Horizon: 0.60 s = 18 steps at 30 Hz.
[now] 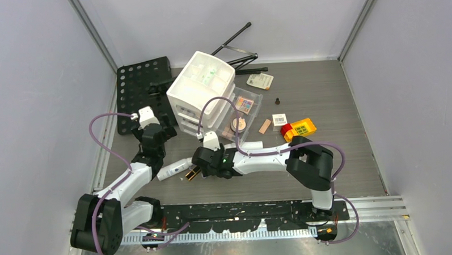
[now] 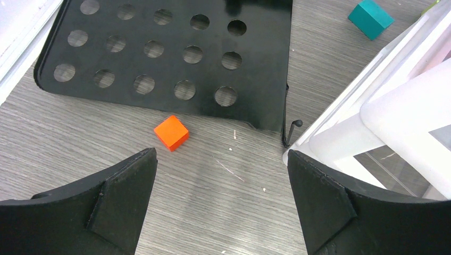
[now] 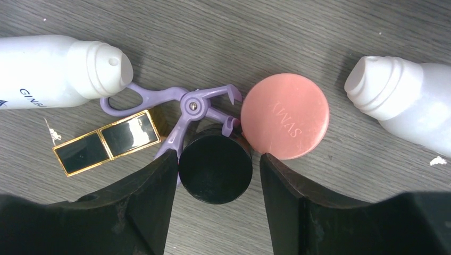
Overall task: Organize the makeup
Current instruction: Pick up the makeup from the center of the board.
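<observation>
Right fingers (image 3: 154,202) straddle a black jar (image 3: 215,170) on the bench (image 3: 223,32), can't tell if they're actually gripping it. Pink compact (image 3: 285,116), lipstick (image 3: 106,142) and bottle (image 3: 53,71) sit just beside. Left fingers (image 2: 122,196) are spread wide near an orange cube (image 2: 171,133).

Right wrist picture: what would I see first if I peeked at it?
A shiny black round pot sits between the open fingers of the right pincer. A pink round compact lies just up and right of it, and a purple eyelash curler on its left.
</observation>
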Motion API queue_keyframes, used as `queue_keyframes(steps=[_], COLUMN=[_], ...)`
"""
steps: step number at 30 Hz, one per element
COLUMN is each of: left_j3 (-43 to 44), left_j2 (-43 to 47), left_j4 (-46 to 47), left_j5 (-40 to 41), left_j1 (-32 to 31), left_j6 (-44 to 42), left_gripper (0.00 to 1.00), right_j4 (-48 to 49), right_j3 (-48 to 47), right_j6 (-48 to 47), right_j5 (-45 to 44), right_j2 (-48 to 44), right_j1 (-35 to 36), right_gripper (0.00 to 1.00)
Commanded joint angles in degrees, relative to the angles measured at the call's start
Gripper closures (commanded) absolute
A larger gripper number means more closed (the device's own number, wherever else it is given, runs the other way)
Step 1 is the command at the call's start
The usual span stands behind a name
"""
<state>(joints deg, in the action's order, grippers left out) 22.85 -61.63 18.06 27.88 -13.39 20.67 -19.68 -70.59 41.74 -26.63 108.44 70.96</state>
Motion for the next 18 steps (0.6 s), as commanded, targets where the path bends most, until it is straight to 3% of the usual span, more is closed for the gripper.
queue_keyframes(steps=[1,10,18], left_j3=[1.4,1.4,1.4], left_j2=[0.9,0.8,0.8], left_j4=[1.8,1.9,1.9], left_j5=[1.5,1.4,1.5], left_j1=[0.0,0.0,0.0], left_j6=[0.4,0.5,0.5], left_gripper=[0.05,0.05,0.05], right_j4=[1.7,1.1,-1.7], right_j3=[-0.3,-0.3,-0.3], right_j6=[1.2,1.0,-0.3], right_j5=[-1.6,-2.3,-3.8], right_j2=[0.0,-0.9,-6.8], right_j1=[0.6,0.6,0.6], right_gripper=[0.38,0.53,0.55])
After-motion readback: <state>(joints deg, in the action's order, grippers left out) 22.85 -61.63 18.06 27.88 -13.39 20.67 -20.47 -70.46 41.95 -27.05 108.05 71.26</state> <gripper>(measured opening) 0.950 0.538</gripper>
